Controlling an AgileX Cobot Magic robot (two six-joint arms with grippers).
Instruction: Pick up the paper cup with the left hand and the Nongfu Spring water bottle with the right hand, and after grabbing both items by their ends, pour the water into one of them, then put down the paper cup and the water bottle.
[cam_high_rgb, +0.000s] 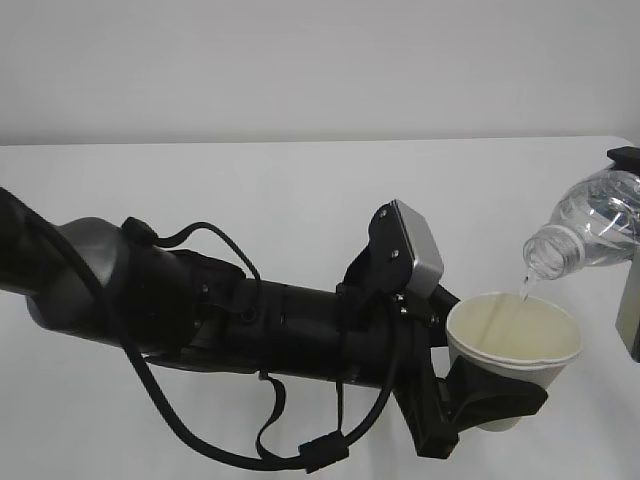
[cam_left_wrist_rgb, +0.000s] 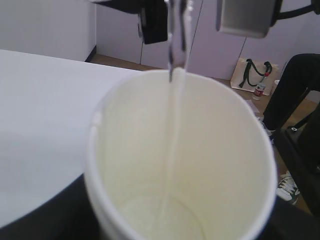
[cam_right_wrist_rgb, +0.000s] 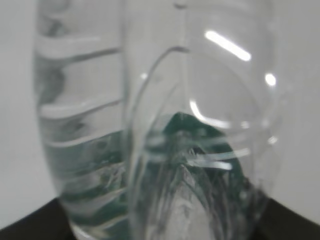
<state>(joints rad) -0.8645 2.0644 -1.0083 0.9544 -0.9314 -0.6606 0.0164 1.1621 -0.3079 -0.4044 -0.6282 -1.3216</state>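
We saw the white table (cam_high_rgb: 250, 200) filling the scene, with a plain pale wall behind it. The left hand (cam_high_rgb: 480, 405), the bulky black arm with looping cables and a silver-grey box module (cam_high_rgb: 418, 250), reached in from the left and lay low across the near part of the table. Its jaws stood partly apart and were clamped around the lower body of the paper cup (cam_high_rgb: 515, 345), one black finger (cam_high_rgb: 500, 400) wrapped across the cup's near side. The cup was held upright, lifted, at the near right of the scene, mouth open upward.

At the far right edge we saw the Nongfu Spring water bottle (cam_high_rgb: 592, 228) tilted neck-down toward the left, its open neck just above and right of the cup's rim, not touching it. The right hand (cam_high_rgb: 628, 300) was mostly cut off by the frame edge; only a black piece above the bottle and a grey side piece below showed. In the right wrist view the ribbed clear bottle (cam_right_wrist_rgb: 155, 125) filled the frame close up, with black gripper parts at the bottom corners, so we took it as grasped at its base end, jaws partly apart around it.

A thin stream of the water (cam_left_wrist_rgb: 172, 140) ran from the neck into the cup (cam_left_wrist_rgb: 180, 165), landing on the cream inner bottom in the left wrist view.
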